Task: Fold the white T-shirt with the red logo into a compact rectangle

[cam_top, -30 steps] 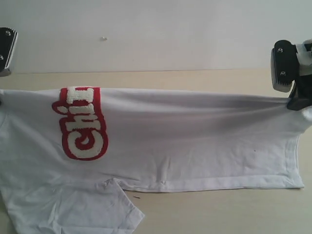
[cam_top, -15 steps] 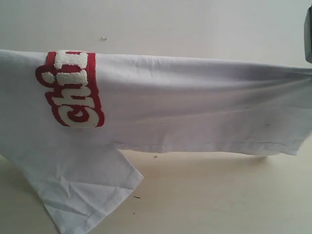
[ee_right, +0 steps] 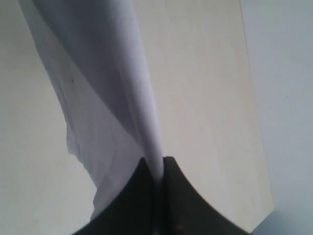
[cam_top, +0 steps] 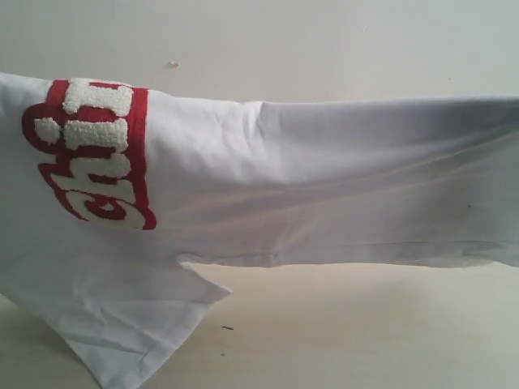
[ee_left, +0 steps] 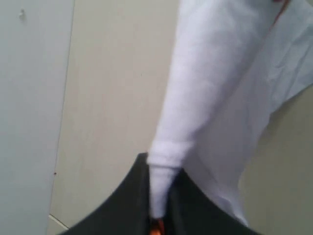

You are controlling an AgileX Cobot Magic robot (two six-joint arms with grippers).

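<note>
I have the white T-shirt (cam_top: pixel 324 178) hanging clear above the worktop (cam_top: pixel 365 324), stretched as a wide band across the exterior view from 9 o'clock to 3 o'clock. Its upper edge is drawn tight and its hemmed lower edge hangs free over the pale wood. The red logo (cam_top: pixel 89 154) sits out toward 9 o'clock, turned on its side and running up to the top fold, so I read only part of the white lettering. One sleeve (cam_top: pixel 138 324) droops at 7 o'clock; I cannot tell whether its tip touches the worktop.

On the left wrist camera the left gripper (ee_left: pixel 159 169) is pressed together on a bunched roll of the cloth. On the right wrist camera the right gripper (ee_right: pixel 156 161) pinches a thin folded edge of the same shirt, the fabric fanning away from its jaws.
</note>
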